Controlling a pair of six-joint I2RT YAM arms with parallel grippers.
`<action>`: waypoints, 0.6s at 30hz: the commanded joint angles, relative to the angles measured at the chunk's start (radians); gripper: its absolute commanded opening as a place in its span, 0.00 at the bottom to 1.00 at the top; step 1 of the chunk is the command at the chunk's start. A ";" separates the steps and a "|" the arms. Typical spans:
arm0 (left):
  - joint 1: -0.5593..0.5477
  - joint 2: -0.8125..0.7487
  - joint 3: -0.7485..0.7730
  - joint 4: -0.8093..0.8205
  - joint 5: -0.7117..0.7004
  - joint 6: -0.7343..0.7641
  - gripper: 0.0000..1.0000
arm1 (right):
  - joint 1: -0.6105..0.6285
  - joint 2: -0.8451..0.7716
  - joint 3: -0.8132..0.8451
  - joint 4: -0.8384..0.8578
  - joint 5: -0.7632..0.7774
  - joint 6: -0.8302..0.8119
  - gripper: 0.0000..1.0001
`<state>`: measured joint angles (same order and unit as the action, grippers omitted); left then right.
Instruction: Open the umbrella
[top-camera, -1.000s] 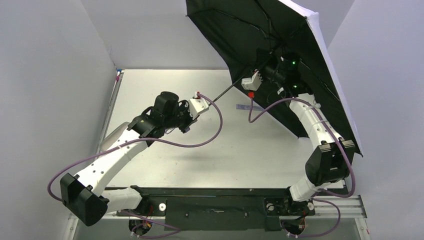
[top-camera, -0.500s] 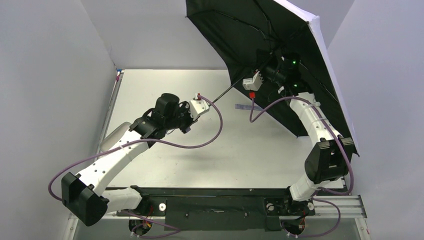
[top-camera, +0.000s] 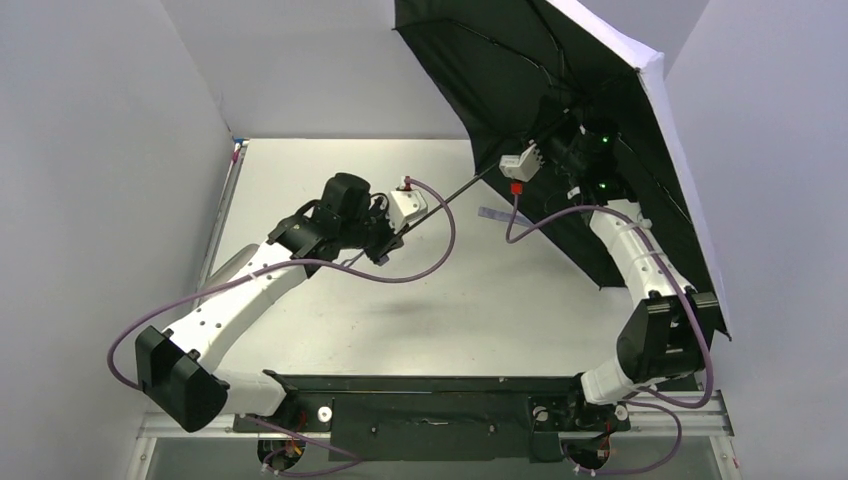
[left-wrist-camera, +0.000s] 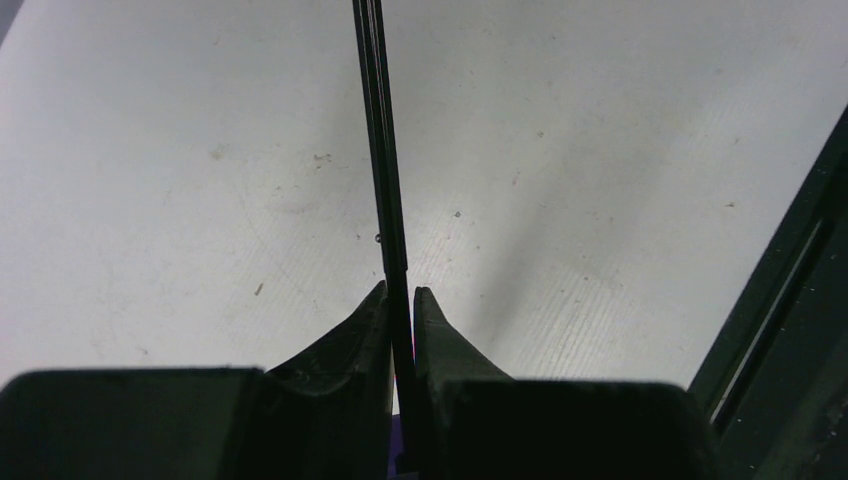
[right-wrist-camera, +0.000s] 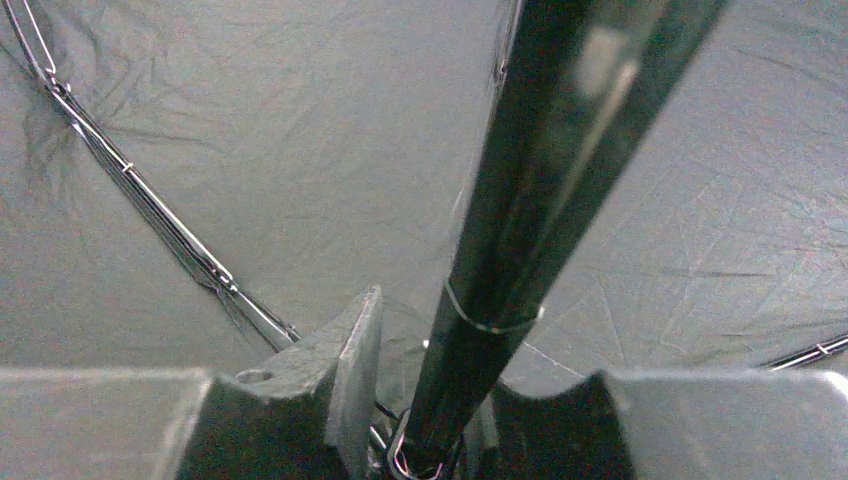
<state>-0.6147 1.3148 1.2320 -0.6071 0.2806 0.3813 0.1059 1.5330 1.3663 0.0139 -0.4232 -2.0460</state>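
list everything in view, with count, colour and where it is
umbrella: one, black lining, pale outer skin, open, far right
shaft: one, thin, black, from canopy to left gripper
table: one, pale grey, under both arms
strip: one, pale, hanging from canopy edge
cables: two, purple, along the arms
arms: two, white and black, near edge
left gripper: black, shut on shaft
right gripper: open around shaft, under canopy

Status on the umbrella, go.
Left pincer shut on shaft. Right pincer around shaft under canopy, gap one side, grip unclear. Umbrella spread open. No obstruction seen.
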 joint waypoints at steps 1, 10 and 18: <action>0.022 0.012 -0.019 -0.530 0.019 -0.019 0.00 | -0.121 -0.077 -0.021 0.219 0.384 -0.009 0.28; 0.020 0.043 0.024 -0.390 0.079 -0.135 0.00 | -0.003 -0.129 -0.103 0.162 0.316 -0.050 0.57; 0.020 0.071 0.079 -0.308 0.121 -0.187 0.00 | 0.062 -0.180 -0.220 0.070 0.232 -0.154 0.67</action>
<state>-0.6060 1.3781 1.2636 -0.7834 0.3676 0.2413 0.1749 1.4052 1.1961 0.0650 -0.2951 -2.0468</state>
